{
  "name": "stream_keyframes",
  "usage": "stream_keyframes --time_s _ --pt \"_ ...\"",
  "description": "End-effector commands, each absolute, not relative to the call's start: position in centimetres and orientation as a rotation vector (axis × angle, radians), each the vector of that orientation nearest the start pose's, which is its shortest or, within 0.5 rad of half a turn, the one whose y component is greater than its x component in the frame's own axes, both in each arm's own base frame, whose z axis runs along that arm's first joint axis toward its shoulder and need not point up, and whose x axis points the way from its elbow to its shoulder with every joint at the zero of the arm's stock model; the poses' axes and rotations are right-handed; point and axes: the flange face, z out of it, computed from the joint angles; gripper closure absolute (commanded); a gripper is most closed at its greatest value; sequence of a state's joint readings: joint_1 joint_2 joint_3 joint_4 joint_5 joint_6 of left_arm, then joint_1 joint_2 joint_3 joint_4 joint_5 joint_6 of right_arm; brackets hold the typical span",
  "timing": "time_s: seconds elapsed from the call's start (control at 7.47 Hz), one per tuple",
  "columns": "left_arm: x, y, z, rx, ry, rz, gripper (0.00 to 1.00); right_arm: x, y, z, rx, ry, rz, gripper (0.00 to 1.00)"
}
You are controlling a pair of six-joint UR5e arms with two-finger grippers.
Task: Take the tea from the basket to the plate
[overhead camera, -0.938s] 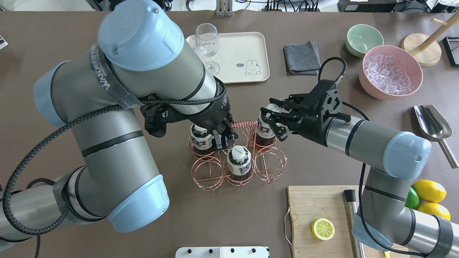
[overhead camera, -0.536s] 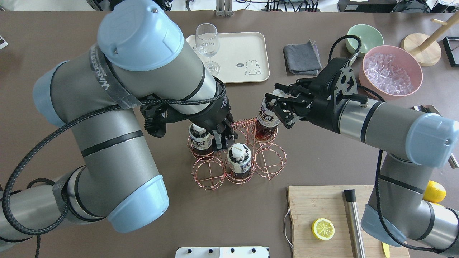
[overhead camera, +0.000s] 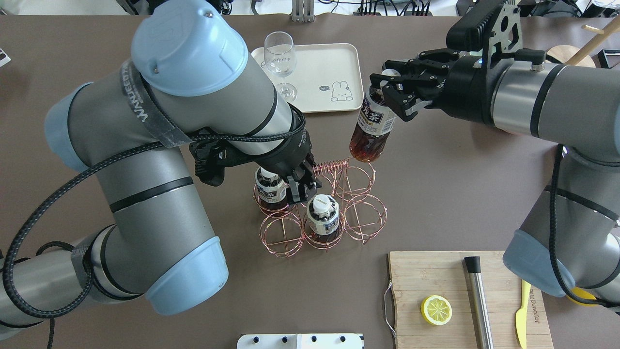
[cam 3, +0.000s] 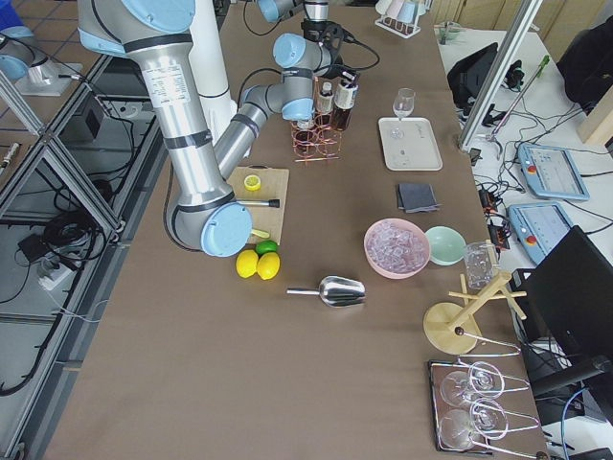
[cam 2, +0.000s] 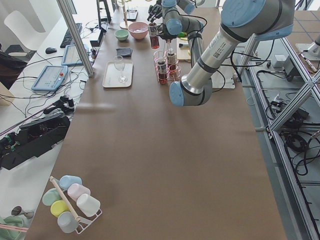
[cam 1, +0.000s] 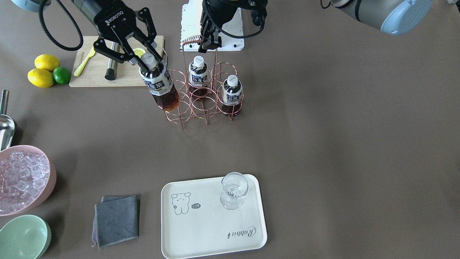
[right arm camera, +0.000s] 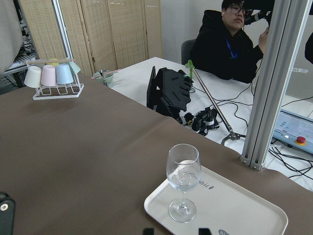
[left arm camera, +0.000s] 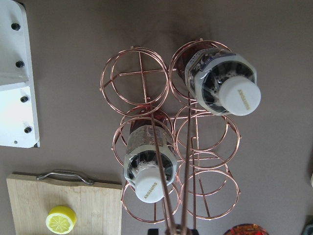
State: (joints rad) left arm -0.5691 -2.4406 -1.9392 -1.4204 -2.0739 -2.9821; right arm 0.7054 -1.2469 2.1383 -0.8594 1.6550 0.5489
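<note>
My right gripper (overhead camera: 387,92) is shut on the neck of a tea bottle (overhead camera: 372,127) and holds it tilted in the air, clear of the copper wire basket (overhead camera: 363,220), between the basket and the cream plate (overhead camera: 319,68). In the front view the gripper (cam 1: 147,62) holds the tea (cam 1: 162,90) over the basket's edge (cam 1: 179,112). Two more tea bottles (overhead camera: 323,218) (overhead camera: 269,189) stand in basket cells. My left gripper (overhead camera: 301,186) is shut on the basket's handle. A wine glass (overhead camera: 281,60) stands on the plate (cam 1: 208,230).
A grey cloth (overhead camera: 407,77) lies right of the plate. A pink bowl of ice (cam 1: 21,180) and a green bowl (cam 1: 23,237) stand to the right of it. A cutting board (overhead camera: 436,281) with a lemon half (overhead camera: 436,309) and a metal muddler (overhead camera: 477,295) lies near the robot's right.
My right gripper has lifted the tea bottle up out of its basket cell and carried it away from the robot toward the plate. My left arm has stayed on the handle.
</note>
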Motion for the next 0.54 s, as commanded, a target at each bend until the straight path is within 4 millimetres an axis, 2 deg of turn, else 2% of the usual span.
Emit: stream_keyframes --time_s 0.0,0.27,0.4 --pt "44.0 -38.3 1.9 -0.939 0.869 -1.467 1.00 -27.2 -44.0 17.4 1.159 -1.036 -0.276 1.00" --pt "44.2 -38.4 2.0 -0.938 0.864 -1.468 1.00 -28.7 -49.1 19.7 1.116 -0.955 -0.233 1.00" --pt "44.2 -38.4 2.0 -0.938 0.864 -1.468 1.00 -28.4 -52.2 20.8 1.097 -0.911 -0.193 1.00"
